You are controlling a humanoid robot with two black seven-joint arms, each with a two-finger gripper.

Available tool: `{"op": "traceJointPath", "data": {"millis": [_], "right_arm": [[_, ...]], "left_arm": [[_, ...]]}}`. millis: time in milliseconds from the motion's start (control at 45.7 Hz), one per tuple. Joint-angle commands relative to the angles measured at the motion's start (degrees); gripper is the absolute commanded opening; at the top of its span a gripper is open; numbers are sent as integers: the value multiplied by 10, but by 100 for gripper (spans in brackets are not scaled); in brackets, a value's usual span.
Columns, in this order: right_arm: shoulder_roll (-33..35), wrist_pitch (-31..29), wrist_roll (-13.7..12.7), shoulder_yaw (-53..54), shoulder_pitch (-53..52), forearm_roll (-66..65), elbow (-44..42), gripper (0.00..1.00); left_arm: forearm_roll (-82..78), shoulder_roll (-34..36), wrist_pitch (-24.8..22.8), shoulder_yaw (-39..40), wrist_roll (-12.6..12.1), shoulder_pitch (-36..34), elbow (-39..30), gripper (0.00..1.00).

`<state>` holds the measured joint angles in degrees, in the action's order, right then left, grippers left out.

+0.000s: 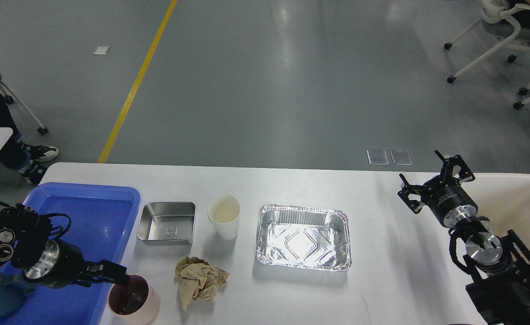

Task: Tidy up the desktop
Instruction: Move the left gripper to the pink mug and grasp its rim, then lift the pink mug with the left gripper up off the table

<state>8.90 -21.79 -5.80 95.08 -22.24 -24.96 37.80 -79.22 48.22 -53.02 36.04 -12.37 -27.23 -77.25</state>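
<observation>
The desk (382, 271) fills the lower part of the head view, white and glossy. On its left end lies a blue tray (89, 212); at its right end stands a cream bin (517, 198). Right of the tray sit a steel tin (167, 223), a paper cup (224, 216) and a foil pan (304, 237) in a row. Nearer than the cup lies crumpled brown paper (199, 280). A pink mug (134, 303) stands just right of the tray's near corner. The left end effector (113, 274) reaches over the tray's right rim to the mug's rim; whether it is spread or closed, I cannot tell. The right end effector (436, 180), left of the bin, has its fingers spread wide and holds nothing.
</observation>
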Motion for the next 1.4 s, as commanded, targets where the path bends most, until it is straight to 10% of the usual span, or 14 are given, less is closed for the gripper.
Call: {"op": "traceJointPath", "data": {"millis": [0,394,657,1007,1379], "right_arm": [[4,0,0,0,0,0,0,100],[13,-1,0,5,6,0,2,100],[21,-2,0,11,11,11,2,100],[21,-2,0,11,14,19,2,100],[22,-2,0,11,18,20,2,100]], "left_arm": [[-2,-8,-3,0,-3,0,-1,84],[-7,-37,-20,-2,-45,-1,0,73],[-10,-48,-20,-1,-110,-1,1,28],[-2,-59,-20,1,-157,-10,3,2],[-2,-58,-20,11,-158,-11,3,0]]}}
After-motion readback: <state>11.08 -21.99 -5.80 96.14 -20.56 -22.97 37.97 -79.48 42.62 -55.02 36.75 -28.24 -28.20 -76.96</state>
